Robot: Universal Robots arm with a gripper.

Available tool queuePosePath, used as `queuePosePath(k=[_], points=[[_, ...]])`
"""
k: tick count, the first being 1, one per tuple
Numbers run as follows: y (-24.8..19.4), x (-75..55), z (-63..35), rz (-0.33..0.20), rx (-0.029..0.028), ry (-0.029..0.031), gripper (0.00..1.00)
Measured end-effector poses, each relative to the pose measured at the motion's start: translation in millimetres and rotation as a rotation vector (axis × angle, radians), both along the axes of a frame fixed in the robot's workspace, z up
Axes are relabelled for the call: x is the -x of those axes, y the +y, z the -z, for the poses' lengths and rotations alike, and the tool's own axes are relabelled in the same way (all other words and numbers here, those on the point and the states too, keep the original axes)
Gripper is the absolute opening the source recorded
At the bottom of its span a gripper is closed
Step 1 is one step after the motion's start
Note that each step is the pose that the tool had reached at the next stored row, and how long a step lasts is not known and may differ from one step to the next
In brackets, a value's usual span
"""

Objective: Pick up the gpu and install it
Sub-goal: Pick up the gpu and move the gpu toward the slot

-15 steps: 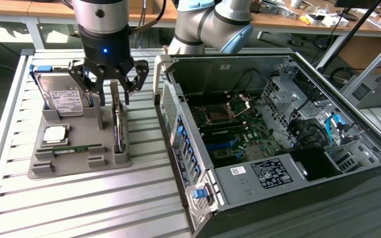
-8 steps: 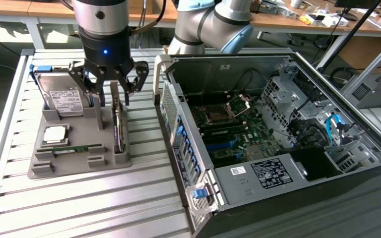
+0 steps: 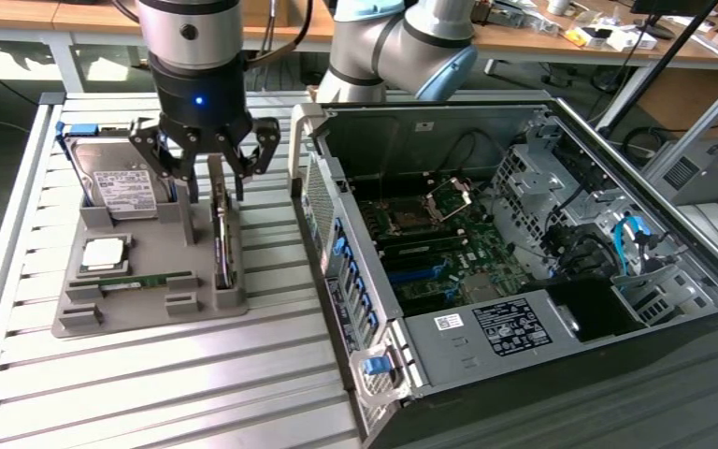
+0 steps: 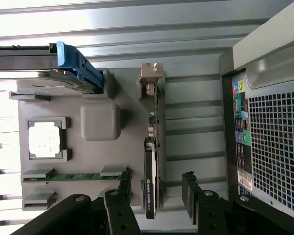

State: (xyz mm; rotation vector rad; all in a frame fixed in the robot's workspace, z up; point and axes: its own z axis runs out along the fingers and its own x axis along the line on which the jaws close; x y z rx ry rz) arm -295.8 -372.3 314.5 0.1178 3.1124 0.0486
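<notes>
**Item 1: gripper (image 3: 207, 182).** We record the jaws spread wide and holding nothing. In the wrist view one of the fingers (image 4: 120, 208) stands on each side of the card, with a clear gap on both sides.

**Item 2: gpu (image 3: 223, 245).** It stands on its long edge in a slot at the exterior view's right side of the grey holder tray (image 3: 147, 313). It is not yet lifted or installed. Its long axis runs near to far, and the silver end bracket (image 4: 152, 78) is at the far end, beside the hard drive. The card's line passes between the open jaws, so they would close across its thin faces. We judge the gripper to sit directly over the card. We cannot tell whether the fingertips have reached below its top edge.

**Item 3: other parts in the tray.**
- The hard drive (image 3: 122, 182) is at the far left in the exterior view.
- The processor (image 3: 104, 253) is nearer.
- The green RAM stick (image 3: 147, 281) is nearest.

**Item 4: computer case (image 3: 334, 234).** It lies open on the slatted table (image 3: 147, 393), to the exterior view's right of the tray, with its motherboard exposed.
</notes>
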Motion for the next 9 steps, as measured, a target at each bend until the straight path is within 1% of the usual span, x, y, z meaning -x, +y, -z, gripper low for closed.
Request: queuePosePath(k=[9], points=[[0.0,0.0,3.0,0.0,0.0,0.0,0.54]])
